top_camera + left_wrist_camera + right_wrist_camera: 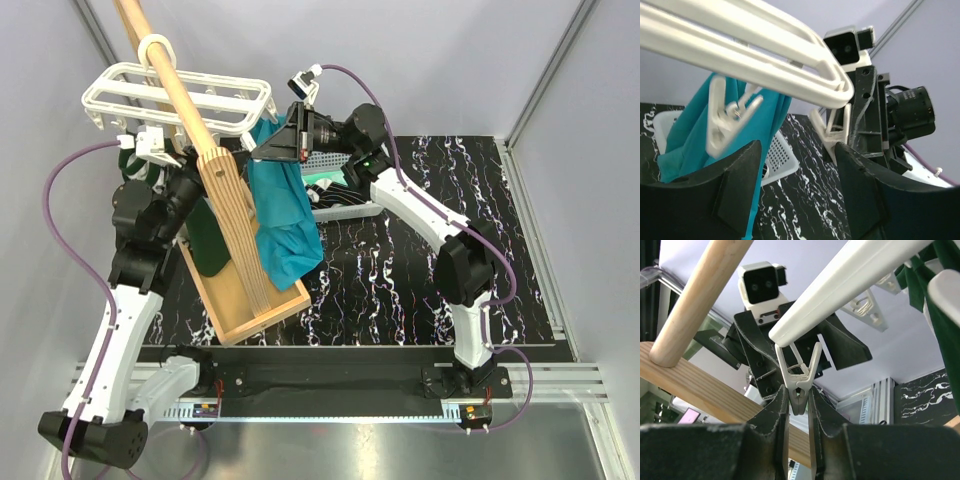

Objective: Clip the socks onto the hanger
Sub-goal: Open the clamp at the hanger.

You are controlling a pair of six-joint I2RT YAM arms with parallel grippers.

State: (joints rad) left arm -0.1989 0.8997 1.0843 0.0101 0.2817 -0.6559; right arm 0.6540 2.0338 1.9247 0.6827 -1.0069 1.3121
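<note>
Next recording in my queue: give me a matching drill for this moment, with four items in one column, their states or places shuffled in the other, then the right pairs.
Column one
1. right gripper
2. left gripper
3. teal cloth
4. wooden pole

Column two
A. runs through the hook loop of the hanger
B. jaws apart, nothing between them
C. closed on a white clip
D. hangs down below the hanger

Pairs: 1-C, 2-B, 3-D, 4-A

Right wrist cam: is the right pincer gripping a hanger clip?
Yes, the right pincer is shut on a white clip hanging from the hanger bar.
</note>
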